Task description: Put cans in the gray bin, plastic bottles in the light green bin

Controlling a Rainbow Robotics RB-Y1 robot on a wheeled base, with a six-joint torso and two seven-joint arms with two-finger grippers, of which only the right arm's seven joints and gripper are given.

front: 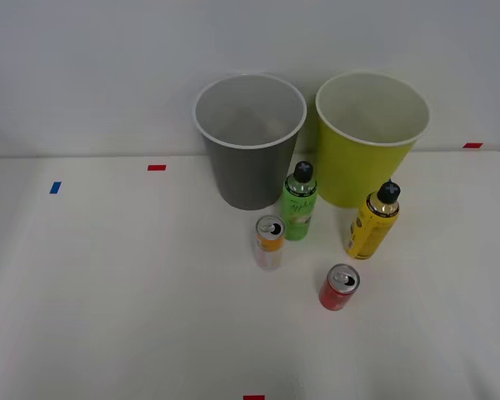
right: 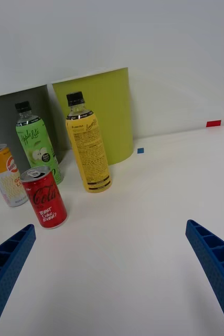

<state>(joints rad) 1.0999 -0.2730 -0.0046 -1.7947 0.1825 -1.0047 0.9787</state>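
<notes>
A red can point(front: 340, 287) point(right: 44, 197) stands upright nearest the front of the table. A white-and-orange can point(front: 268, 242) point(right: 7, 175) stands to its left and further back. The green bottle point(front: 299, 202) point(right: 36, 143) and the yellow bottle point(front: 373, 220) point(right: 87, 143), both black-capped, stand upright in front of the bins. At the back sit the gray bin point(front: 248, 139) point(right: 17, 105) on the left and the light green bin point(front: 370, 135) point(right: 106, 110) on the right. My right gripper point(right: 109, 262) is open above the table, nothing between its blue fingers point(right: 216, 262), the red can just ahead.
Small red tape marks point(front: 157, 167) and a blue tape mark point(front: 55, 187) lie on the white table point(front: 108, 292). A pale wall rises right behind the bins. Bare tabletop stretches to the left and in front of the cans.
</notes>
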